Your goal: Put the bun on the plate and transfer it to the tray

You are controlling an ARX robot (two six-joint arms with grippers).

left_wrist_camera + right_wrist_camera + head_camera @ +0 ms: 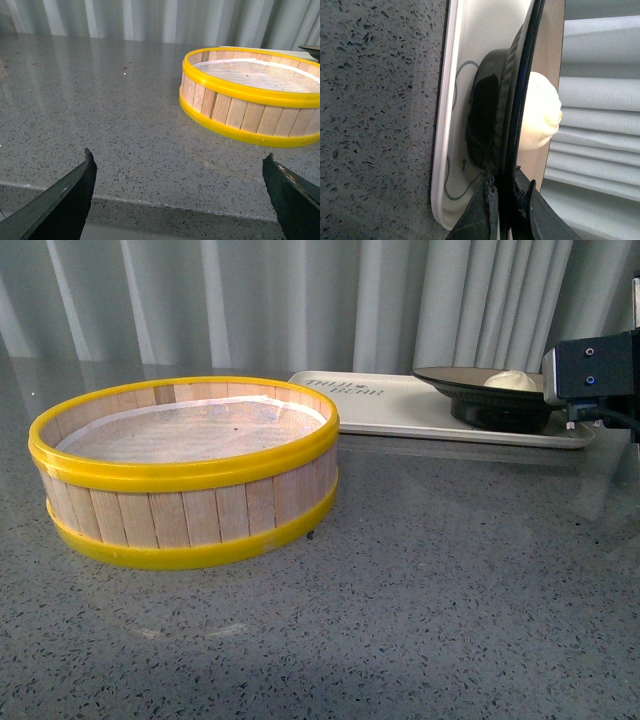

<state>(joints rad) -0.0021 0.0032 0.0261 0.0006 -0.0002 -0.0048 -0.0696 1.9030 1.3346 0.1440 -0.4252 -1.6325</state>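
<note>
Right wrist view: we see our right fingers [506, 210] pinching the plate [520, 75] rim, bun [540, 112] aboard, foot on the tray [451, 100]; left wrist view: left fingers [70, 192] spread wide, low over the table's [100, 110] edge.

Grey speckled stone tabletop [450, 580] with soft reflections, pale pleated curtains [300, 305] behind.

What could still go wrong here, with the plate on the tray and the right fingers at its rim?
The right gripper is shut on the rim of the plate, so pulling away before opening could drag or tip it. The bun sits loose on the plate and could roll off if it tilts. The plate stands near the end of the tray, so a nudge might push it over the rim.
</note>
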